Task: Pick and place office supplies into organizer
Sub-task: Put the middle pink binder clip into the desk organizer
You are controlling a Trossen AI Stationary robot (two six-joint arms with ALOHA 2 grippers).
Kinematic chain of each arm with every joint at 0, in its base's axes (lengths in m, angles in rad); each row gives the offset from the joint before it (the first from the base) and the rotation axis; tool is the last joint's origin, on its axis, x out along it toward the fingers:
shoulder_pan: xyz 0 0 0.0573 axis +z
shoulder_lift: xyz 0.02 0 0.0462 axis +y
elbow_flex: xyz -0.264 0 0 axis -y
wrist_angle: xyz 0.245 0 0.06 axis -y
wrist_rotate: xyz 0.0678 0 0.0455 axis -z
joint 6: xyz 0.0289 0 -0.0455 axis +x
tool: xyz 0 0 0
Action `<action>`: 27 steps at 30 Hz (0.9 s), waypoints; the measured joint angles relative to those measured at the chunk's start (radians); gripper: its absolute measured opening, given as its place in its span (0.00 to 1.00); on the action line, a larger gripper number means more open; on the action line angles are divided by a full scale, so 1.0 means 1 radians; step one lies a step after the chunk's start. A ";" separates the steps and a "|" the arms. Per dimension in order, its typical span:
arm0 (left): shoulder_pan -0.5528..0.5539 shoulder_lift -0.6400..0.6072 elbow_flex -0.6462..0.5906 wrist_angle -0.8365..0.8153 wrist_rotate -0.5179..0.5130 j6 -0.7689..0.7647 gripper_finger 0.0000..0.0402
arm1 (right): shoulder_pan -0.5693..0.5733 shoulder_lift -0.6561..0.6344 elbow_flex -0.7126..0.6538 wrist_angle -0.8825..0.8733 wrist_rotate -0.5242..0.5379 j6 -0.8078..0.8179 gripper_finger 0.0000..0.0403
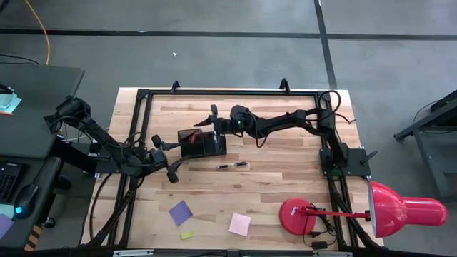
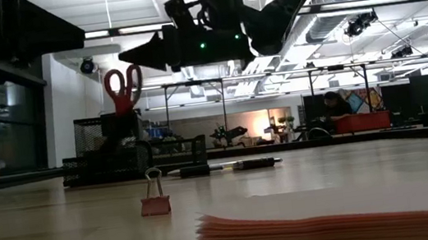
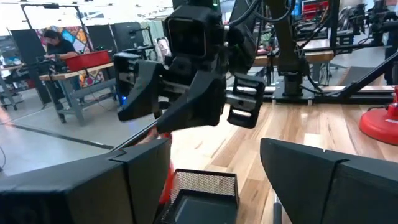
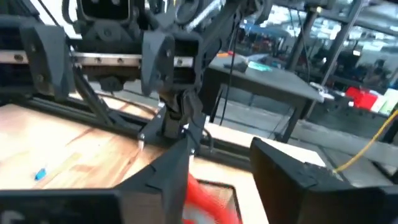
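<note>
Scissors (image 2: 122,89) stand upright in the organizer (image 1: 202,143), directly beneath the right end effector (image 1: 213,118), fingers apart. Left end effector (image 1: 167,157), fingers apart, waits beside the organizer. Wooden surface (image 1: 271,187); workshop beyond.

organizer: small black mesh rectangular desk organizer (image 1: 203,143), table centre-left | scissors: red-handled scissors (image 2: 122,89) upright in it, handles up | pen: one thin dark pen (image 1: 233,165) flat at its 4 o'clock | pads: blue-purple square note pad (image 1: 181,212), pink square note pad (image 1: 240,224), small yellow eraser piece (image 1: 187,235), all near 6 o'clock edge
</note>
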 joint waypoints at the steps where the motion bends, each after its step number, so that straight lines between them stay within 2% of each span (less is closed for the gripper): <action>1: 0.000 0.000 0.000 0.000 0.000 0.000 0.59 | 0.001 0.000 0.000 0.019 -0.006 0.000 0.43; 7: 0.000 0.000 0.000 -0.013 0.000 -0.001 0.59 | 0.040 0.000 0.000 0.090 -0.003 -0.067 0.46; 13: 0.000 0.000 0.000 -0.047 0.000 -0.013 0.59 | 0.130 0.000 0.000 0.036 0.020 -0.229 0.42; 17: 0.000 0.000 0.000 -0.063 0.016 -0.024 0.59 | 0.218 0.000 0.000 -0.109 0.060 -0.272 0.37; 20: 0.000 0.000 0.000 -0.067 0.034 -0.025 0.59 | 0.279 -0.001 0.000 -0.225 0.146 -0.268 0.34; 27: 0.000 0.000 0.000 -0.064 0.035 -0.026 0.59 | 0.404 -0.056 -0.001 -0.586 0.310 -0.085 0.33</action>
